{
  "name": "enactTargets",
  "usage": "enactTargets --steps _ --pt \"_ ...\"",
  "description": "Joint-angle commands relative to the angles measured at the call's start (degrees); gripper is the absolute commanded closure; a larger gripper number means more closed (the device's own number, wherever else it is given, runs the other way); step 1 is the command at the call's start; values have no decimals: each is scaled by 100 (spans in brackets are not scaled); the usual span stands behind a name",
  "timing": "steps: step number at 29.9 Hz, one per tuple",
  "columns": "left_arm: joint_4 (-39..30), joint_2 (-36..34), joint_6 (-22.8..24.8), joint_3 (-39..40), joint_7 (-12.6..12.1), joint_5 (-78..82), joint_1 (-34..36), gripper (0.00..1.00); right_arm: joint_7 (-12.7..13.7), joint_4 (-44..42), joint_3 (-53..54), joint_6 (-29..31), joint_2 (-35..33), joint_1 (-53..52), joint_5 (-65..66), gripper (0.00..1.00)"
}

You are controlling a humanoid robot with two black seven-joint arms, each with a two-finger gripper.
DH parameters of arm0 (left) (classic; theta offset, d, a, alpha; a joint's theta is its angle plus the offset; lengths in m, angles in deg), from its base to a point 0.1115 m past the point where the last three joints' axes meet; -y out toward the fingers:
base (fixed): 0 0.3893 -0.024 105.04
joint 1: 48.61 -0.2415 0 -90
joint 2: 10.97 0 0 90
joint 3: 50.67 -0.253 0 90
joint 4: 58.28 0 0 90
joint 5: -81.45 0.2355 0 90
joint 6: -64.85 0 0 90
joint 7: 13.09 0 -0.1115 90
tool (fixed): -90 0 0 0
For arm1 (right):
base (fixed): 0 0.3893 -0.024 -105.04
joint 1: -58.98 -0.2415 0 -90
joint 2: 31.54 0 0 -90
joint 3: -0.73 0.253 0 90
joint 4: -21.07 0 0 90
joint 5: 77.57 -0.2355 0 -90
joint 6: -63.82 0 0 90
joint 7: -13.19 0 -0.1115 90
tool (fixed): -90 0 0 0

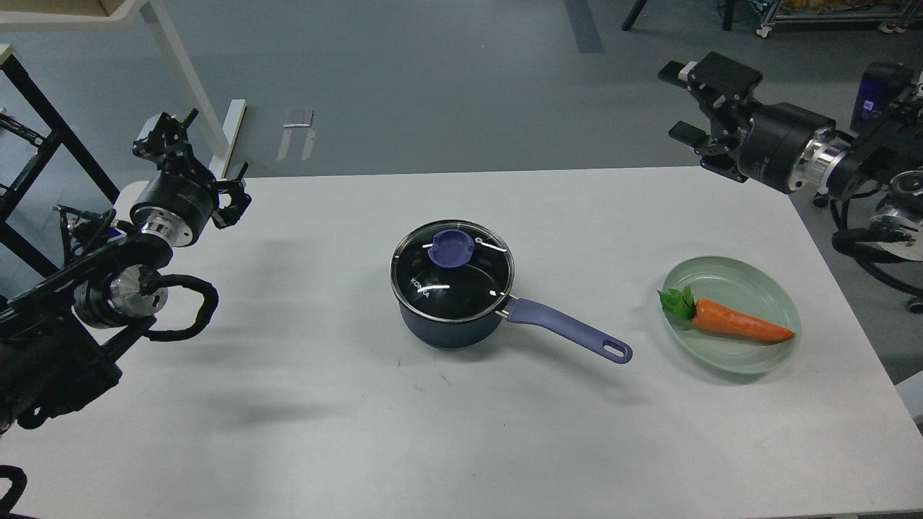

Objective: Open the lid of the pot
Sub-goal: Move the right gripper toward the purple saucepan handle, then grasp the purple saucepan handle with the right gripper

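From the head view, the pot (451,313) is sitting near the middle of the white table (324,432), and everything else is placed from it; the lid (452,270) is lying flat and closed on the pot's rim, its purple-blue knob (451,249) showing toward the far side of the glass; the pot's long handle (570,328) is pointing right and toward the near edge, its holed end sticking out above the table.

Right of the pot, beyond the handle's tip and apart from it, a pale green dish (750,360) is sitting on the table, carrying an orange carrot (739,324) with its green leaves turned toward the pot.

Far to the left of the pot, the left gripper (169,137) is hanging over the table's far left corner, touching nothing; its fingers are seen dark and standing wide apart.

Far to the right of the pot and beyond the table's far edge, the right gripper (678,101) is hovering above the floor with its two fingers spread wide and nothing between them.
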Motion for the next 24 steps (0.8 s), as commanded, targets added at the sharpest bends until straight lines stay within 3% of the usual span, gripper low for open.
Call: enactTargets --steps 1,8,15,24 --pt "-16 -17 -17 -4 -17 46 -15 1 -1 171 -992 -3 240 -846 840 0" --pt "-25 -8 18 4 -8 152 -6 1 -18 760 -2706 -108 925 -2138 2615 1" --pt "-51 -8 -26 4 -8 152 108 1 -36 989 -3797 -319 1716 -2447 3591 4" --pt "-51 -140 18 4 -8 284 187 1 -27 945 -4475 -504 2306 -2412 3978 22"
